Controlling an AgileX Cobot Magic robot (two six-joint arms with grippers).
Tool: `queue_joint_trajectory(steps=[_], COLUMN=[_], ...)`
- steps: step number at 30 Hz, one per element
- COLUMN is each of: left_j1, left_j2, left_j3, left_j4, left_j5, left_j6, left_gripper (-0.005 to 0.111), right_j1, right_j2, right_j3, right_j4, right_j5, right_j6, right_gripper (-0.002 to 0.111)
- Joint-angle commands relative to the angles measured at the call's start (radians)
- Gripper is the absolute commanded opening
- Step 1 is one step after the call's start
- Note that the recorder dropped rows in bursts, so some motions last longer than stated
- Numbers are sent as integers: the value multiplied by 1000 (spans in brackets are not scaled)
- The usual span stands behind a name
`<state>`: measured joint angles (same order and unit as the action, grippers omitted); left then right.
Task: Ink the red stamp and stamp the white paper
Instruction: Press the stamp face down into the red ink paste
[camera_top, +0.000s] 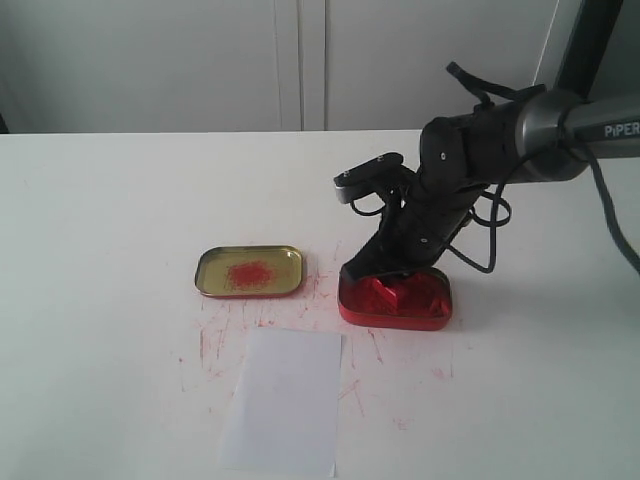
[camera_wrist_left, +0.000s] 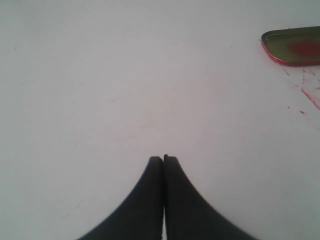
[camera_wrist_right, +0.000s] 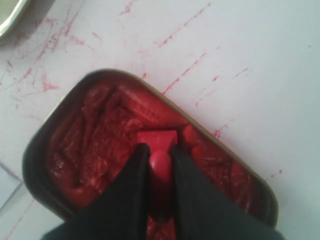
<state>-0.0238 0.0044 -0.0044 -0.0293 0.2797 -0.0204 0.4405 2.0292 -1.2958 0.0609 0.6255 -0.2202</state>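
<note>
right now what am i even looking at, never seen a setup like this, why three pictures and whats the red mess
This is a robot with two arms, each ending in a two-fingered gripper. The wide picture comes from a camera off the arms; the other two come from cameras on each wrist, looking down past the fingers.

On the white table lie a gold tin lid smeared red, a red ink tin full of lumpy paste, and the white paper, with red scratches around them.

The right gripper is shut on the red stamp, whose base sits down in the paste. The left gripper is shut on nothing above bare table, with the lid off to one side. No stamp mark is visible on the paper from here.
</note>
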Motion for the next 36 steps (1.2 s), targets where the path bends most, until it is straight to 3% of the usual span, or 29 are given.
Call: queue_joint_trajectory(steps=[1,36], left_j1=[2,2], left_j2=[-4,-4], left_j3=[4,4], left_j4=[0,0], left_j5=[-3,-3], left_j6=[-2,-2], left_gripper=[0,0], right_j1=[-5,-7], right_j2=[71,-124], right_j3=[30,-9], right_j4=[-9,85], right_j5=[61,28], right_j6=[-8,70], right_gripper=[0,0])
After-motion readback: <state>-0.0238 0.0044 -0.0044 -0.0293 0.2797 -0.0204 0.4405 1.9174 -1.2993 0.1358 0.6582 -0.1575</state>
